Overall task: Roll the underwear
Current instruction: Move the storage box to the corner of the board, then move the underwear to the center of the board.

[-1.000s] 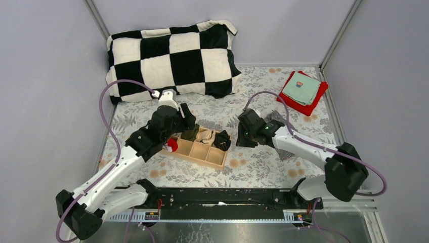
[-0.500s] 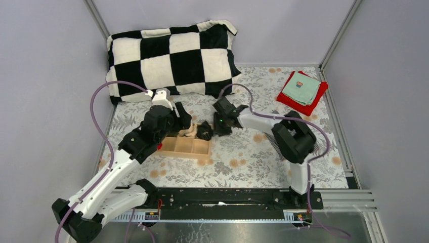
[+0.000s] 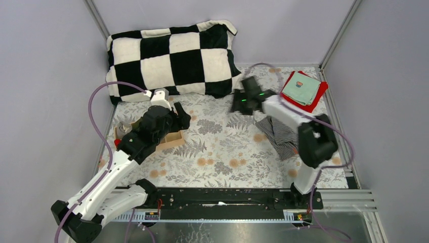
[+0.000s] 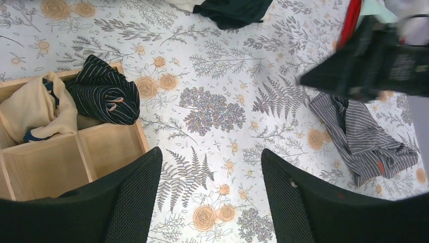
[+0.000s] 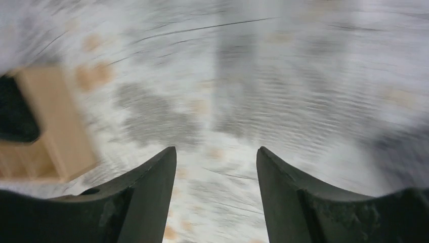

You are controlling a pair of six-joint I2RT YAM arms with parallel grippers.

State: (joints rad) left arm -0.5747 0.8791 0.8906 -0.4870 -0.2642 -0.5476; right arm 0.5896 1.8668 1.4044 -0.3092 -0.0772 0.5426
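Note:
The black pinstriped underwear (image 4: 103, 96) lies bunched in a compartment of the wooden box (image 4: 101, 152). The grey striped underwear (image 3: 281, 134) lies loosely spread on the floral sheet at the right; its small orange-brown tag shows in the left wrist view (image 4: 364, 134). My left gripper (image 3: 177, 117) hovers over the box's right end, open (image 4: 210, 162), with only sheet between its fingers. My right gripper (image 3: 247, 99) is up near the pillow's corner, behind the grey underwear, open and empty (image 5: 216, 152); its view is blurred.
A black-and-white checked pillow (image 3: 172, 55) fills the back left. A teal cloth (image 3: 301, 88) lies on a red cloth (image 3: 308, 107) at the back right. A beige cloth (image 4: 30, 111) sits in the box beside the black underwear. Walls enclose the sheet on three sides.
The wooden box has slid left, with my left arm over it. My right arm swung from the box to the back right and its jaws opened, uncovering the grey underwear.

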